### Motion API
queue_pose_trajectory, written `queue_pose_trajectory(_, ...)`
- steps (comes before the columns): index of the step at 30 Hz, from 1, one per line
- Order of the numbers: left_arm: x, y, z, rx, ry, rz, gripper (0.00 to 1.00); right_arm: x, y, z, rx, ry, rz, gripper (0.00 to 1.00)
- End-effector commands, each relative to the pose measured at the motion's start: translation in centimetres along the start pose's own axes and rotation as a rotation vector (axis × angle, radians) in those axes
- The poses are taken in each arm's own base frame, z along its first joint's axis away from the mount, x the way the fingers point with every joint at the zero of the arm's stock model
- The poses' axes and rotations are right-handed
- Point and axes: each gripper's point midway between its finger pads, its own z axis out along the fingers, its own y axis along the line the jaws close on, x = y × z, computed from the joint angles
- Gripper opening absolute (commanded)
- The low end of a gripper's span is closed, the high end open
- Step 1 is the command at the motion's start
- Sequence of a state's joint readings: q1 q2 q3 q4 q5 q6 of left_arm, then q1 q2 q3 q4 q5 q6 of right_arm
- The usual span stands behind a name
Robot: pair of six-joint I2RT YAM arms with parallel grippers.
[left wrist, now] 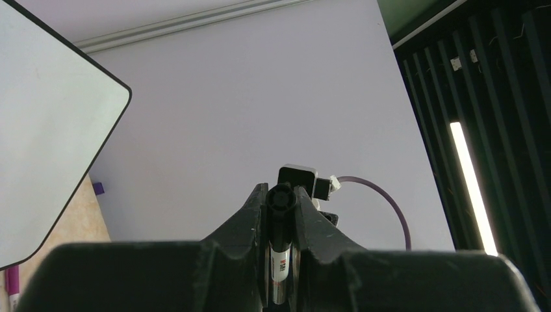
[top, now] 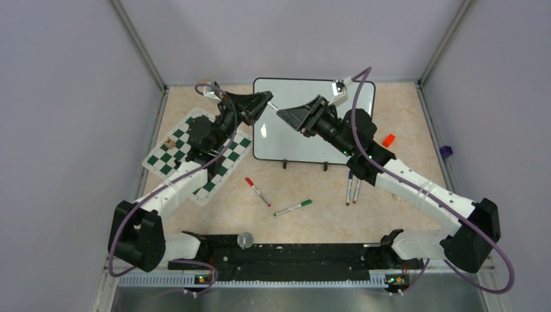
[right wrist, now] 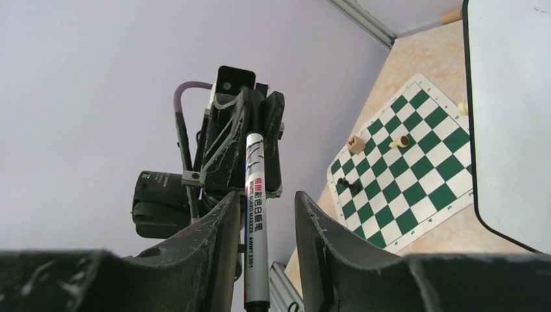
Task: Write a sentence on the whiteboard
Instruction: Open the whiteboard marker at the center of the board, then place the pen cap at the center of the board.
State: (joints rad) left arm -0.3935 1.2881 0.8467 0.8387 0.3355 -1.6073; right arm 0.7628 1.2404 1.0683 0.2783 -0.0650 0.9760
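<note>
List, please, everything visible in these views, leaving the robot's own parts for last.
whiteboard: one, white with black frame, far centre of table
chess mat: one, green and white, left of whiteboard
chess pieces: a few, dark and pale, on chess mat
loose markers: four, mixed cap colours, in front of whiteboard
held marker: one, white barrel, between both grippers
small block: one, orange-red, right of whiteboard
left gripper: one, black, jaws shut on held marker
right gripper: one, black, jaws open around held marker

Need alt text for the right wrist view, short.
A white-barrelled whiteboard marker stands between the open black fingers of the right gripper; the left gripper clamps its far end. Beside them lie a green-and-white checkered chess mat and the glossy white whiteboard.
</note>
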Motion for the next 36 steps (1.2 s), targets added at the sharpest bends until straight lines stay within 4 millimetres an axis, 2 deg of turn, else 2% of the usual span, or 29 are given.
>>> queue_pose_trajectory(1, 0.4, -1.9, 0.1, 0.069, 0.022, 0.013, 0.00, -2.2, 3.0, 0.5, -0.088, -0.058, -0.029, 0.36)
queue_pose_trajectory(3, 0.4, -1.8, 0.0, 0.068, 0.021, 0.011, 0.00, -2.0, 2.9, 0.7, -0.087, -0.051, -0.032, 0.35)
queue_pose_trajectory(4, 0.4, -1.8, -0.1, 0.069, 0.020, 0.009, 0.00, -2.0, 2.9, 0.8, -0.086, -0.047, -0.031, 0.30)
queue_pose_trajectory(6, 0.4, -1.6, -0.3, 0.064, 0.015, 0.005, 0.00, -1.9, 2.7, 0.9, -0.078, -0.040, -0.029, 0.13)
queue_pose_trajectory(8, 0.3, -1.5, -0.4, 0.063, 0.009, 0.005, 0.00, -1.8, 2.6, 0.8, -0.071, -0.036, -0.027, 0.00)
queue_pose_trajectory(14, -1.0, -1.2, -1.0, 0.043, -0.043, 0.064, 0.00, -1.4, 1.8, 0.0, -0.035, -0.026, -0.003, 0.00)
queue_pose_trajectory(22, -7.8, 0.3, -4.1, -0.037, -0.197, 0.144, 0.00, 0.1, 0.5, -2.7, -0.005, 0.014, 0.021, 0.00)
queue_pose_trajectory(25, -9.3, 1.1, -5.1, -0.095, -0.227, 0.198, 0.00, 0.3, -0.1, -3.7, 0.020, 0.014, 0.021, 0.00)
queue_pose_trajectory(31, -9.3, 2.5, -5.9, -0.176, -0.211, 0.240, 0.00, -0.1, -1.5, -5.6, 0.107, -0.010, 0.000, 0.00)
queue_pose_trajectory(36, -8.7, 6.5, -7.9, -0.448, -0.158, 0.302, 0.00, -0.2, -4.9, -6.9, 0.307, 0.017, -0.080, 0.00)
